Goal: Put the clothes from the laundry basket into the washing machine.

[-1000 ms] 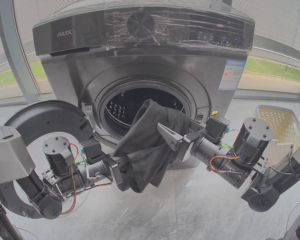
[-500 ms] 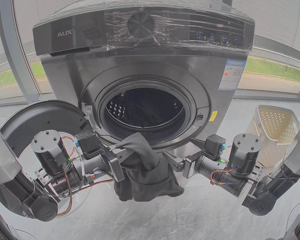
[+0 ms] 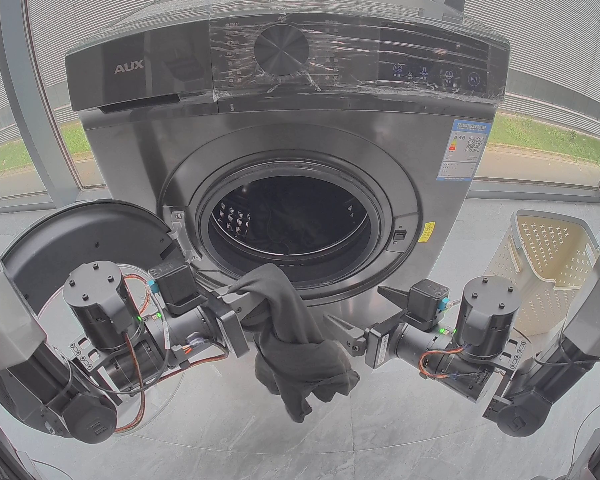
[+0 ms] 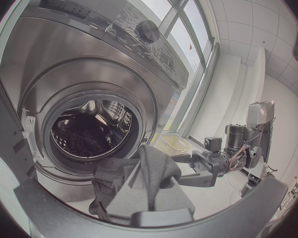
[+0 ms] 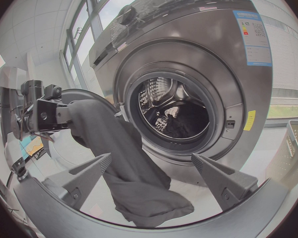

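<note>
Lower center, the left gripper point(image 3: 255, 301) pinched the dark garment point(image 3: 297, 358), seemingly limp and light, best held at a bunched fold; the right gripper point(image 3: 353, 305) had its fingers wide, empty.

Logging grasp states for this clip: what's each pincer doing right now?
Left pincer: shut on the dark garment.
Right pincer: open, holding nothing.

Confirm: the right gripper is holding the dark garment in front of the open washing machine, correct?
No. The left gripper is holding the dark garment, not the right; the right gripper is open and empty beside it. The head view shows this, in front of the open washing machine.
</note>
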